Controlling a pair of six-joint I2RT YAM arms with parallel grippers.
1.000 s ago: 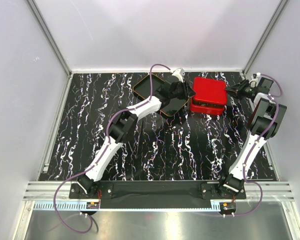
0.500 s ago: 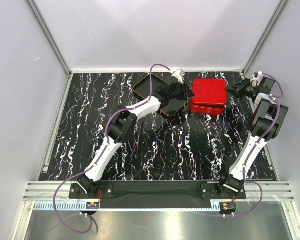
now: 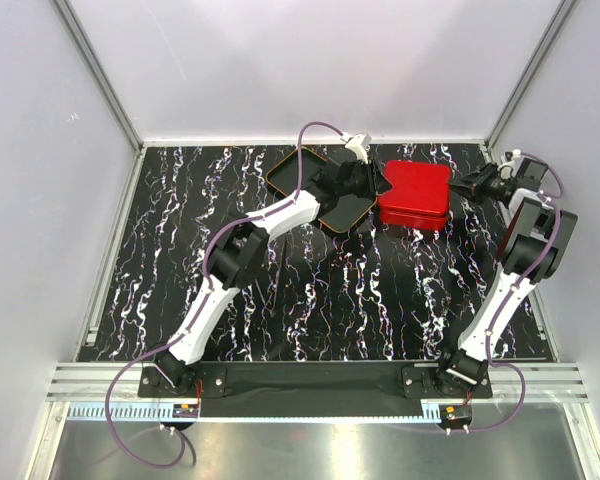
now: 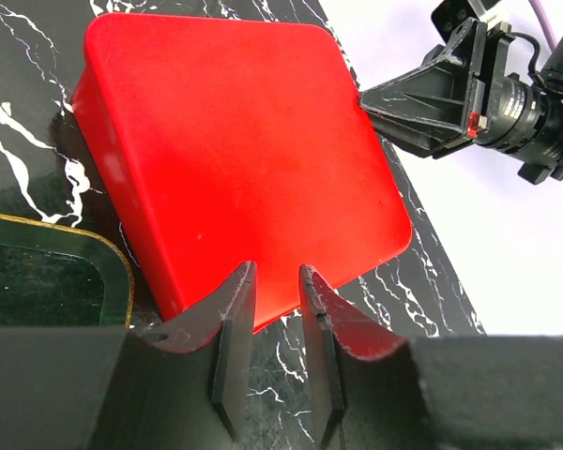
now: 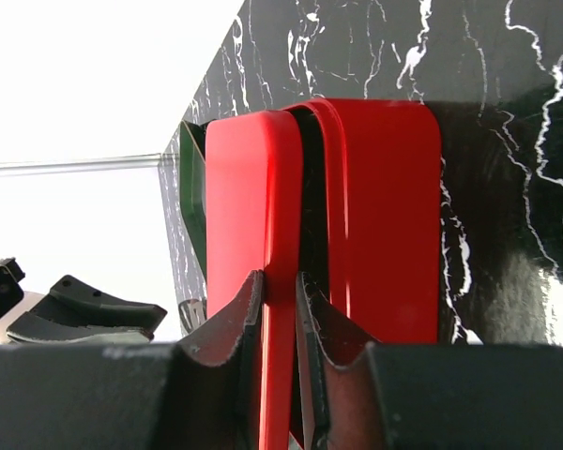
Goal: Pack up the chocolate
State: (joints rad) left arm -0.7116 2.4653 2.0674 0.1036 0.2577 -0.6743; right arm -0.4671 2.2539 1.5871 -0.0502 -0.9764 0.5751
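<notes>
No chocolate shows in any view. The flat red lid (image 3: pixel 415 188) lies tilted over the red box (image 3: pixel 412 219), which shows only as a strip along its near edge. My right gripper (image 3: pixel 462 186) is shut on the lid's right edge; in the right wrist view the lid's rim (image 5: pixel 280 356) sits between my fingers (image 5: pixel 280 281), with the box (image 5: pixel 385 216) beside it. My left gripper (image 3: pixel 370 180) is at the lid's left edge. In the left wrist view its jaws (image 4: pixel 277 277) stand a narrow slit apart, empty, just short of the lid (image 4: pixel 235 141).
The black oblong tray with the orange rim (image 3: pixel 280 172) lies left of the box, under my left arm; its rim also shows in the left wrist view (image 4: pixel 75 234). White walls close the back and sides. Black marbled table (image 3: pixel 380 300) spreads toward the arm bases.
The lid has shifted left and lowered over the box, hiding more of it. My left gripper has risen slightly at the lid's left edge. My right gripper kept its hold.
</notes>
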